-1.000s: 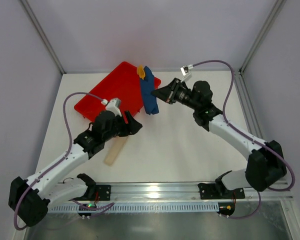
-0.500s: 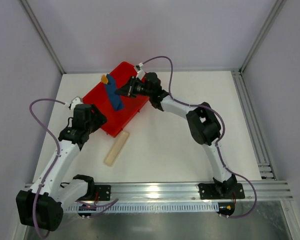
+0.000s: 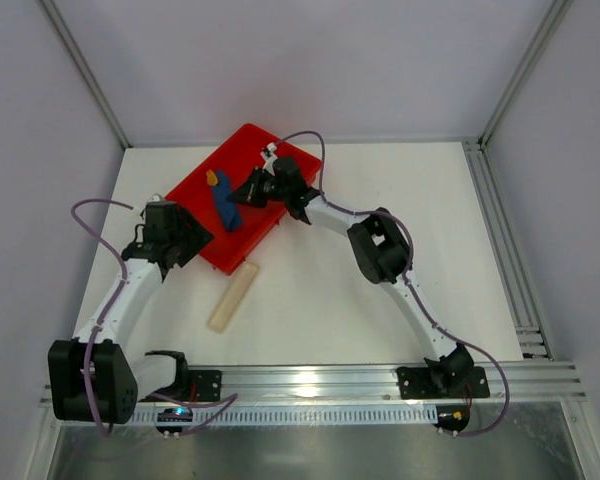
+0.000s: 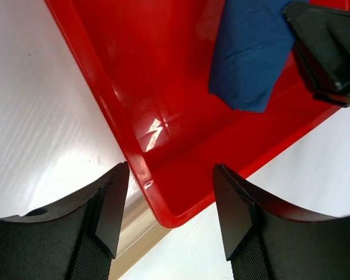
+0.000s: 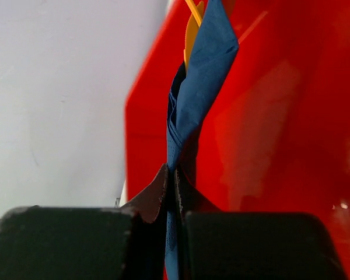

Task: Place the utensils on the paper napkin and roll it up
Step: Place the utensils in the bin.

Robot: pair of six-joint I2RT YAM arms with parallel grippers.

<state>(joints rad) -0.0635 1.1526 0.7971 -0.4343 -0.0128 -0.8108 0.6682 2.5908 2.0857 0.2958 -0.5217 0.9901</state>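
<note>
The navy paper napkin (image 3: 224,207) is rolled into a bundle that hangs over the red tray (image 3: 195,192). The orange tip of the utensils (image 3: 211,179) sticks out of its far end. My right gripper (image 3: 243,193) is shut on the bundle's middle. In the right wrist view the napkin (image 5: 199,93) is pinched between the pads, with the orange utensils (image 5: 190,34) at its top. My left gripper (image 3: 193,236) is open at the tray's near corner. In the left wrist view that gripper (image 4: 171,217) straddles the tray corner (image 4: 169,214) without touching it.
A pale beige flat strip (image 3: 232,296) lies on the white table just in front of the tray's near corner. The right arm reaches across the tray from the right. Metal frame posts and a rail border the table.
The right gripper has carried the rolled napkin left, from the tray's far right edge to over its middle. The left gripper has pulled back left to the tray's near corner.
</note>
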